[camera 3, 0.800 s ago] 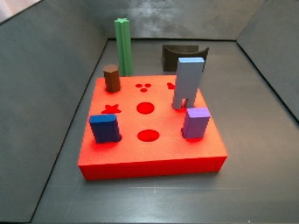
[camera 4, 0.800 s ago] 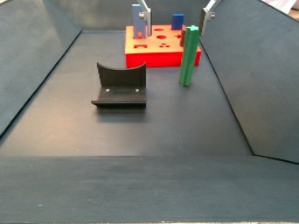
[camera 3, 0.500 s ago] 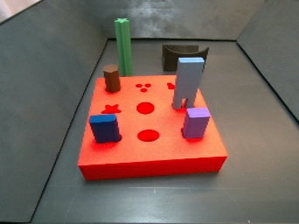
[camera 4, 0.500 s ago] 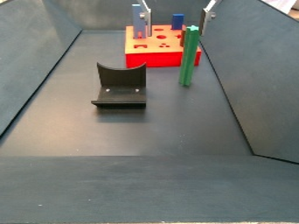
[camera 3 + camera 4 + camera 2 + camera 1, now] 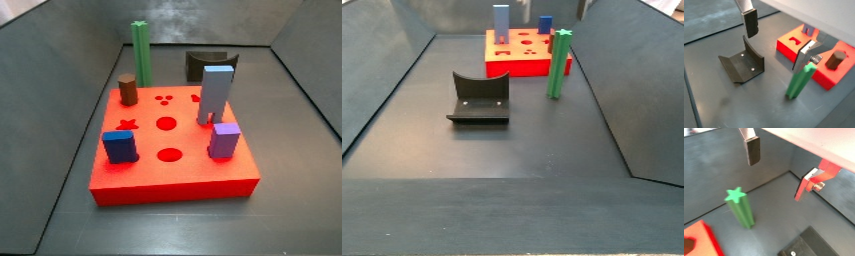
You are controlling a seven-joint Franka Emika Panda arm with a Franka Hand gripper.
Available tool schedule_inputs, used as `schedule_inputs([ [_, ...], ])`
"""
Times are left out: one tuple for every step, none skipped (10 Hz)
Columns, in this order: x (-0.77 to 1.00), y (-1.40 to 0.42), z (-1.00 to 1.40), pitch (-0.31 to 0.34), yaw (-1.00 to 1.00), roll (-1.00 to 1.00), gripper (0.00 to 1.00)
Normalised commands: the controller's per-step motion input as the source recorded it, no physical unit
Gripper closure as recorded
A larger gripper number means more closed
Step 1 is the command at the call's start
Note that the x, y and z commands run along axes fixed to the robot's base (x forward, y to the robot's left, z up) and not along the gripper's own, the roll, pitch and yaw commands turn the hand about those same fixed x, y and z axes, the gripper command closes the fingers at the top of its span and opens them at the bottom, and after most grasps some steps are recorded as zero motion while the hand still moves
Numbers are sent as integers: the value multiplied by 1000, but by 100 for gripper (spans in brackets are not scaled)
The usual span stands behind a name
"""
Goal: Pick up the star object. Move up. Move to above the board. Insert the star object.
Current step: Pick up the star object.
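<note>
The star object (image 5: 140,55) is a tall green ridged rod. It stands upright on the floor just behind the board (image 5: 174,185), a flat red block with holes in its top. A side view shows the star object (image 5: 557,65) beside the board (image 5: 523,68). In both wrist views my gripper (image 5: 775,180) (image 5: 774,50) hangs open above the floor, with nothing between its fingers. The star object (image 5: 741,210) (image 5: 801,82) stands off to one side of the gap, close under one finger (image 5: 804,55). The gripper does not show clearly in either side view.
On the board stand a grey-blue pillar (image 5: 217,95), a brown cylinder (image 5: 128,90), a blue block (image 5: 120,147) and a purple block (image 5: 225,140). The dark fixture (image 5: 478,98) (image 5: 743,65) stands on the floor near the board. Sloping grey walls enclose the floor.
The silver fingertips that showed at the top edge of a side view no longer show clearly. The star object and the other pieces have not moved.
</note>
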Motion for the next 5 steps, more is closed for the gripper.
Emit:
schedule_inputs([
  [-269,-469,-60,-86,769,43,0],
  [-177,-571,-254,-56,654,50,0],
  [-137,-617,-283,-84,611,43,0],
  [-37,-591,-297,-187,560,0,0],
  [0,-426,-206,-166,340,0,0],
])
